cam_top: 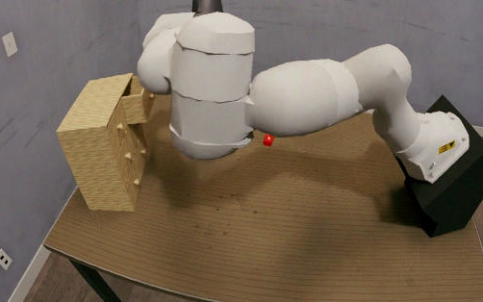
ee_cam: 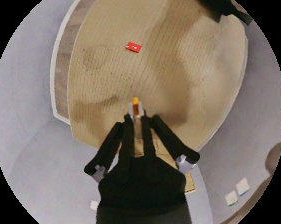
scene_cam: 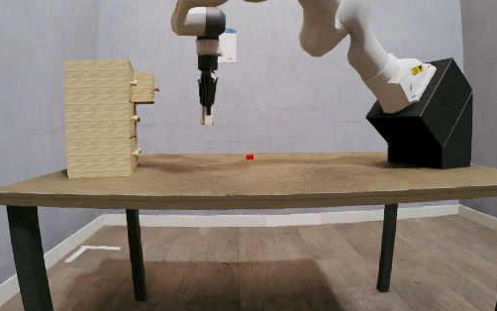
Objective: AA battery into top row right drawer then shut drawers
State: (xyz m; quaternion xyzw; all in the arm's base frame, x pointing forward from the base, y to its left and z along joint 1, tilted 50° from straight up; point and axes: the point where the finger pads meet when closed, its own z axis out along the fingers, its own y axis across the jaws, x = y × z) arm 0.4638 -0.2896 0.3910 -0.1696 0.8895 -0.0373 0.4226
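A wooden chest stands at the table's left end. Its top-row right drawer is pulled partly out; the other drawers are shut. My gripper is shut on the AA battery, which sticks out below the fingertips with an orange end. It hangs in the air to the right of the open drawer, well above the table. In the top view the arm hides the gripper.
A small red cube lies on the table near the middle. The black robot pedestal stands at the table's right end. The arm's bulk reaches over the middle of the table.
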